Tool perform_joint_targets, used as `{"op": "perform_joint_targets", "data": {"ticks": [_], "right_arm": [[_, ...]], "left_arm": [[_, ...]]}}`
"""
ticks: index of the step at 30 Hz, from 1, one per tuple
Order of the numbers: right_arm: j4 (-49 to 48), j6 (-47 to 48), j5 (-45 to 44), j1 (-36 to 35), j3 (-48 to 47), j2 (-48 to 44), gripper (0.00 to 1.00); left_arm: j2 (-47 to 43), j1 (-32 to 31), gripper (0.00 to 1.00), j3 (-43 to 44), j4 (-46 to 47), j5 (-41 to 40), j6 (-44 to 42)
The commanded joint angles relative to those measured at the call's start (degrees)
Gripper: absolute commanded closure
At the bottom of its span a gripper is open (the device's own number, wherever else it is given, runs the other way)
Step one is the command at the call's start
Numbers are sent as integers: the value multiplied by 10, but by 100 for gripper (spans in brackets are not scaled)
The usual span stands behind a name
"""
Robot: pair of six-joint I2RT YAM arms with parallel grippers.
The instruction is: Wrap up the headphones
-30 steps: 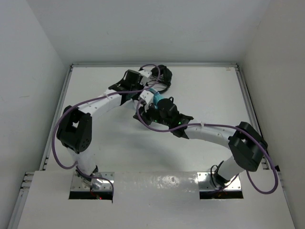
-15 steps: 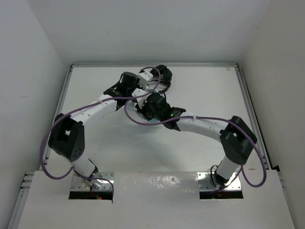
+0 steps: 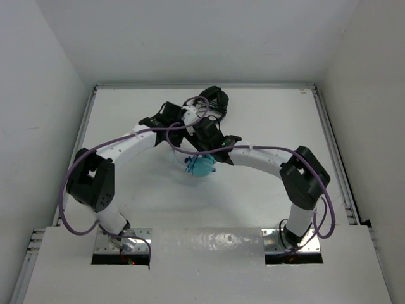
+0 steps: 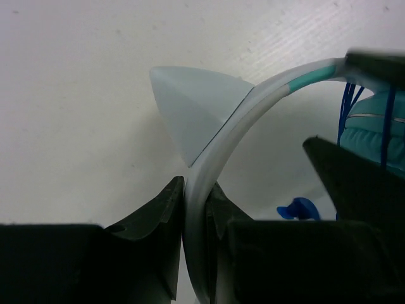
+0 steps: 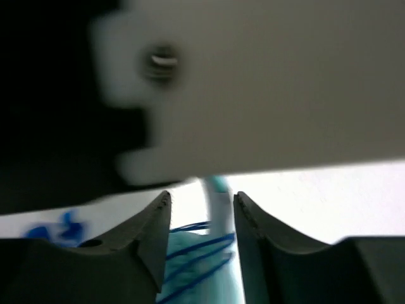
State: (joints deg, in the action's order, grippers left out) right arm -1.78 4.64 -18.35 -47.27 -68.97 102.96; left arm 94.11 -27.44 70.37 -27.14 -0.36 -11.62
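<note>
The headphones (image 3: 202, 166) are teal, with thin blue cable wound round a cup (image 5: 193, 269). They show just in front of the two wrists in the top view. My left gripper (image 4: 196, 193) is shut on the pale headband (image 4: 243, 120), which arcs up to the right toward a teal cup (image 4: 376, 130). A blue plug (image 4: 297, 208) shows beside the left fingers. My right gripper (image 5: 201, 206) is open. Its jaws straddle the headband (image 5: 218, 202), with a clear gap on the left side. The left arm's white wrist (image 5: 266, 88) fills the view above it.
Black headphones (image 3: 212, 98) with a coiled cable lie just behind the two wrists. Purple arm cables (image 3: 180, 147) loop over the table near the teal headphones. Raised rails (image 3: 329, 139) edge the white table, and walls stand close on both sides.
The right jaws have opened off the headband. The right wrist has shifted toward the back, and the teal cups now show lower, in front of the wrists. The left grip has held.
</note>
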Motion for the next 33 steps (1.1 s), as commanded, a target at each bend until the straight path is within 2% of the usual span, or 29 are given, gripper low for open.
{"op": "perform_joint_targets", "data": {"ticks": [1, 6, 13, 17, 18, 21, 23, 25, 33], "right_arm": [[8, -21, -57, 8, -14, -16, 55], [9, -29, -29, 8, -1, -39, 54], [8, -42, 4, 9, 27, -110, 52], [3, -63, 24, 9, 38, -172, 41], [2, -65, 24, 9, 45, -184, 32], [4, -57, 7, 8, 57, -223, 22], [6, -53, -12, 8, 64, -237, 19], [11, -51, -39, 8, 76, -254, 3], [12, -55, -79, 9, 128, -308, 1]], "left_arm": [[1, -12, 100, 7, -28, 50, 22], [24, 5, 100, 18, -43, 103, 27], [21, 21, 100, 22, -42, 120, 27], [20, 37, 100, 27, -28, 104, 27], [18, 42, 100, 28, -24, 102, 28], [25, 82, 100, 46, -2, 84, 33], [31, 97, 100, 51, 9, 74, 35], [35, 111, 100, 54, 28, 56, 35], [64, 150, 100, 96, 46, 36, 44]]}}
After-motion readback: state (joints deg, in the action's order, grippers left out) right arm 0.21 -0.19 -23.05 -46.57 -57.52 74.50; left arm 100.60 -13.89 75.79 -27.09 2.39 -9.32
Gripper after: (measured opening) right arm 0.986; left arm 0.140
